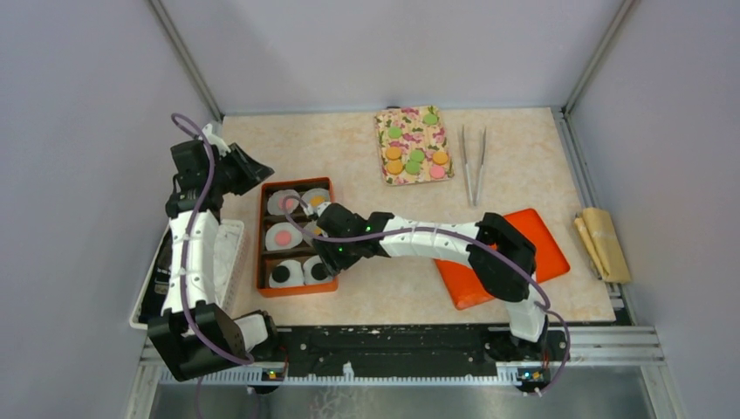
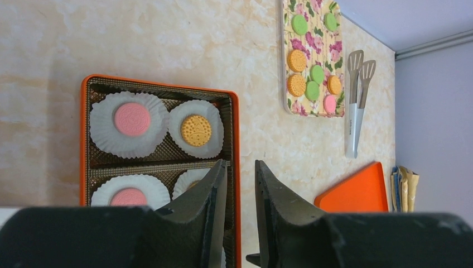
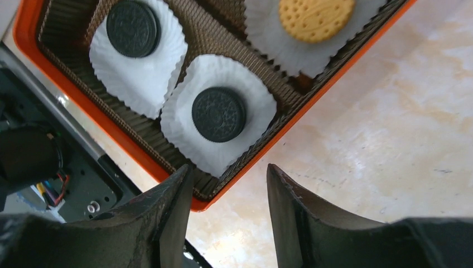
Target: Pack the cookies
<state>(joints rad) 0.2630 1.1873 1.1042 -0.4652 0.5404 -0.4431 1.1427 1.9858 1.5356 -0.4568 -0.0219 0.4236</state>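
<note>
An orange box holds six white paper liners, each with a cookie in it: pink and orange at the back, pink and orange in the middle, and two black ones at the front. Several more green, orange and pink cookies lie on a floral tray. My right gripper is open and empty over the box's near right corner, just past a black cookie. My left gripper hovers behind the box with its jaws a little apart and nothing between them.
Metal tongs lie to the right of the floral tray. An orange lid lies at the right front under my right arm. Tan folded paper lies at the right edge. A white basket stands to the left of the box.
</note>
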